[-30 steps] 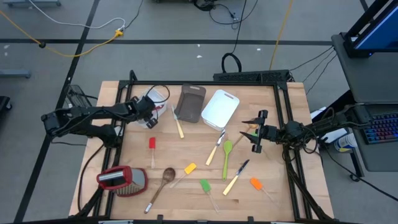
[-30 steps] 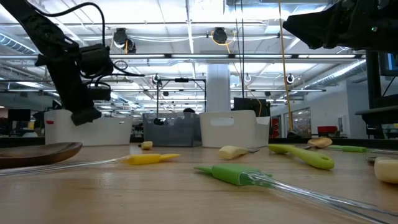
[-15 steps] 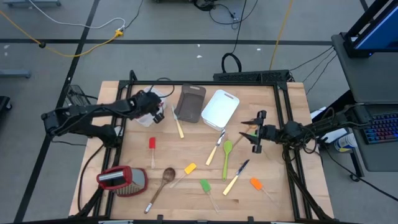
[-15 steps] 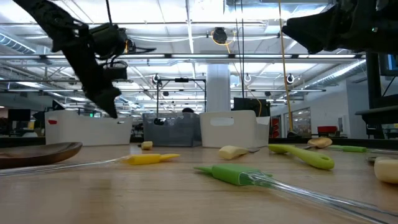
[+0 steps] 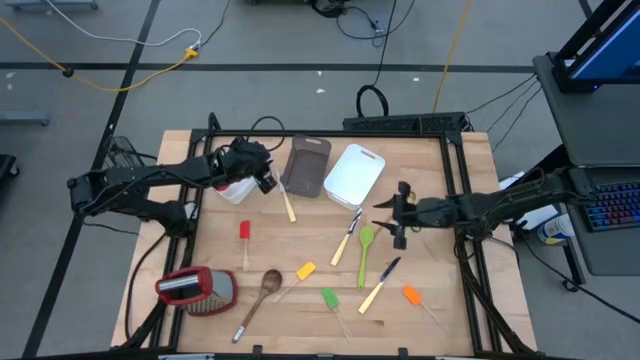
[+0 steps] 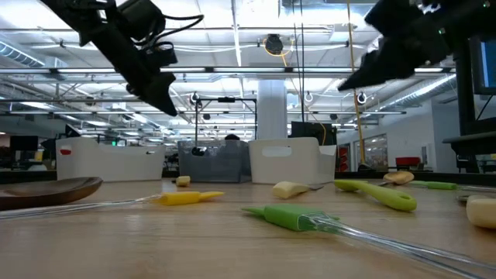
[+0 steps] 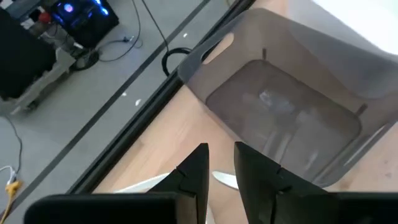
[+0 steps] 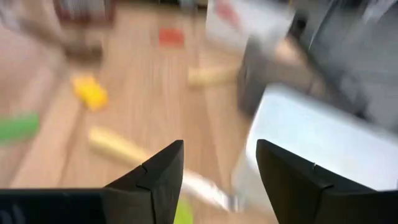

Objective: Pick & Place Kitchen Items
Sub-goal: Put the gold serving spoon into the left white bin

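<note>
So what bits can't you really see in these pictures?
- Right wrist view: motion blur smears the table, so the utensils are only coloured blobs past the right gripper.
- Left wrist view: the left gripper hides part of a pale utensil; the picture's edge cuts off the dark tub.
- Low view: the white tub hides whatever lies behind it.
- High view: the orange spatula handle is too thin to trace.

Overhead camera slanting down, low camera level across table (image 6: 116, 240), wrist cameras close, sharing dark tub (image 7: 292, 118).
</note>
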Controlling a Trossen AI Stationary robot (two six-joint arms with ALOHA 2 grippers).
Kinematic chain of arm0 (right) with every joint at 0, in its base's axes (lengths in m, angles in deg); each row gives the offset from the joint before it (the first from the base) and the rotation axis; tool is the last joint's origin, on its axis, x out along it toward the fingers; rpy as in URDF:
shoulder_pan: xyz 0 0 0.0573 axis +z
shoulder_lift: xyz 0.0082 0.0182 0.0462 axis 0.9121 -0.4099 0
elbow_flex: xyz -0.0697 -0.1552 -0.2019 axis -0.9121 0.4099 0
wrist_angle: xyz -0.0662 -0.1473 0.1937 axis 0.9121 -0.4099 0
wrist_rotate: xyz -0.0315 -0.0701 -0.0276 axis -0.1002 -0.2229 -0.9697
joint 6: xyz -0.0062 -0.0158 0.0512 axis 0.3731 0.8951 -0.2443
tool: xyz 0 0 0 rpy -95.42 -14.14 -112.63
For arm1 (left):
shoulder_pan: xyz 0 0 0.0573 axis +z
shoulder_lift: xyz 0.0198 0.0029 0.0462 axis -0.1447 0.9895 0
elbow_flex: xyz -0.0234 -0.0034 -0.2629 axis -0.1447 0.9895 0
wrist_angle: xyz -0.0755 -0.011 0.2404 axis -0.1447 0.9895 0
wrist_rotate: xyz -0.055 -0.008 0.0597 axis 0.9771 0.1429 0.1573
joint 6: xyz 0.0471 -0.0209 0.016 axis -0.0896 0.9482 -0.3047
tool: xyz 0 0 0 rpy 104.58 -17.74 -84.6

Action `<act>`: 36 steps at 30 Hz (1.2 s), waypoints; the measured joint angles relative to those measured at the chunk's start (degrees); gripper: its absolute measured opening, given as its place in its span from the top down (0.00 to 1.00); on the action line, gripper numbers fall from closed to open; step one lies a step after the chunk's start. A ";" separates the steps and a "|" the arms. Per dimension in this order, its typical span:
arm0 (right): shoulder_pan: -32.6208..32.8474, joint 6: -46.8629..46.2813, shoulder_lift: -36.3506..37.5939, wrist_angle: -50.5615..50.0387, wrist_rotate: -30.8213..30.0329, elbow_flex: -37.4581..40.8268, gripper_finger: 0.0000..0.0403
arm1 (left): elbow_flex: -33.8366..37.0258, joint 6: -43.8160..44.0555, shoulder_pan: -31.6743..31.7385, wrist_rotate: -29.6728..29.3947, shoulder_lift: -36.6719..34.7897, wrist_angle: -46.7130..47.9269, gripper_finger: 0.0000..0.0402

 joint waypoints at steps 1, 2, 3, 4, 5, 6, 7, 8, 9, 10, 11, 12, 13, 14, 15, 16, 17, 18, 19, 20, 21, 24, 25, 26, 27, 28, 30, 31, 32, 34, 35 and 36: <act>-0.01 -0.52 -0.67 -3.39 -0.01 -0.56 0.52 | 0.00 0.00 -0.16 -0.01 0.00 -0.37 0.81; -0.04 -0.81 -1.32 -6.12 -0.01 -0.80 0.52 | 0.00 -0.02 -0.26 -0.01 0.00 -0.55 0.81; -0.19 -0.91 -1.88 -8.55 0.04 -0.81 0.52 | 0.00 -0.01 -0.43 -0.01 0.00 -0.54 0.81; -0.37 -0.92 -2.46 -11.06 0.04 -0.81 0.52 | 0.00 -0.01 -0.46 -0.01 0.00 -0.57 0.81; -0.76 -0.91 -3.12 -13.36 0.00 -0.81 0.52 | 0.00 -0.01 -0.50 -0.01 0.00 -0.58 0.81; -1.31 -0.93 -3.77 -15.27 -0.02 -0.81 0.52 | 0.00 -0.01 -0.50 -0.01 0.00 -0.63 0.81; -2.09 -0.92 -4.45 -16.72 -0.04 -0.81 0.52 | 0.00 -0.06 -0.50 -0.01 0.00 -0.67 0.81; -2.99 -0.93 -5.17 -17.74 -0.06 -0.81 0.52 | 0.00 -0.22 -0.50 -0.01 0.00 -0.69 0.81; -4.04 -0.92 -5.94 -18.24 -0.07 -0.81 0.52 | 0.00 -0.41 -0.50 -0.01 0.00 -0.73 0.81; -5.23 -0.92 -6.75 -18.44 0.00 -0.81 0.52 | 0.00 -0.61 -0.50 -0.01 0.00 -0.79 0.81; -6.56 -0.93 -7.63 -18.48 0.16 -0.81 0.52 | 0.00 -0.98 -0.50 -0.01 0.00 -1.02 0.81; -7.92 -0.92 -8.51 -18.51 1.02 -0.81 0.52 | 0.00 -1.25 -0.50 -0.01 0.02 -1.52 0.81; -9.48 -1.02 -9.44 -18.57 2.85 -0.81 0.52 | 0.00 -1.41 -0.50 -0.01 0.02 -2.06 0.81; -10.93 -1.03 -10.44 -18.64 5.02 -0.81 0.52 | 0.00 -1.42 -0.51 -0.01 0.02 -2.69 0.81; -12.20 -1.04 -11.41 -18.74 7.74 -0.81 0.52 | 0.00 -1.43 -0.50 -0.01 0.02 -3.32 0.81; -13.37 -0.87 -12.35 -18.88 10.18 -0.81 0.52 | 0.00 -1.57 -0.50 -0.03 0.02 -3.84 0.81; -14.37 -0.34 -13.23 -18.90 12.12 -0.81 0.52 | 0.00 -1.78 -0.50 -0.03 0.02 -4.05 0.81; -15.14 0.58 -14.04 -18.80 13.33 -0.81 0.52 | 0.00 -2.12 -0.50 -0.03 0.02 -4.04 0.81; -15.74 1.48 -14.83 -18.68 13.73 -0.81 0.52 | 0.00 -2.54 -0.50 -0.03 0.02 -4.02 0.81; -16.28 2.52 -15.60 -18.61 13.67 -0.81 0.52 | 0.00 -2.78 -0.50 -0.03 0.02 -4.02 0.81; -16.76 3.32 -16.37 -18.56 13.42 -0.81 0.52 | 0.00 -2.87 -0.50 -0.03 0.02 -4.02 0.81; -18.32 5.23 -18.48 -18.45 13.44 -0.81 0.52 | 0.00 -2.87 -0.50 -0.03 0.02 -4.02 0.81; -18.78 5.67 -19.20 -18.31 13.50 -0.81 0.52 | 0.00 -2.87 -0.50 -0.03 0.02 -4.02 0.81; -19.20 5.87 -19.84 -18.21 13.64 -0.84 0.52 | 0.00 -2.87 -0.50 -0.03 0.02 -4.02 0.81; -19.59 6.23 -20.47 -18.17 13.85 -0.94 0.53 | 0.00 -2.87 -0.50 -0.03 0.02 -4.02 0.81; -19.96 6.65 -21.01 -18.24 14.13 -0.98 0.54 | 0.00 -2.87 -0.50 -0.03 0.02 -4.00 0.81; -20.43 7.78 -22.05 -18.29 14.59 -1.00 0.57 | 0.00 -2.87 -0.50 -0.03 0.02 -4.02 0.81; -20.53 8.59 -22.33 -18.41 14.82 -1.05 0.59 | 0.00 -2.87 -0.50 -0.03 0.02 -3.99 0.81; -20.72 9.57 -22.59 -18.42 15.38 -1.05 0.62 | 0.00 -2.87 -0.50 -0.03 0.02 -3.95 0.81; -21.07 11.46 -22.93 -18.37 17.38 -1.03 0.68 | 0.00 -2.87 -0.50 0.02 0.02 -3.97 0.81; -21.24 12.21 -22.94 -18.26 18.17 -1.02 0.71 | 0.00 -2.85 -0.50 0.24 0.02 -3.93 0.81; -21.41 12.90 -22.94 -18.20 19.28 -0.99 0.75 | 0.00 -2.75 -0.51 0.30 0.02 -3.93 0.81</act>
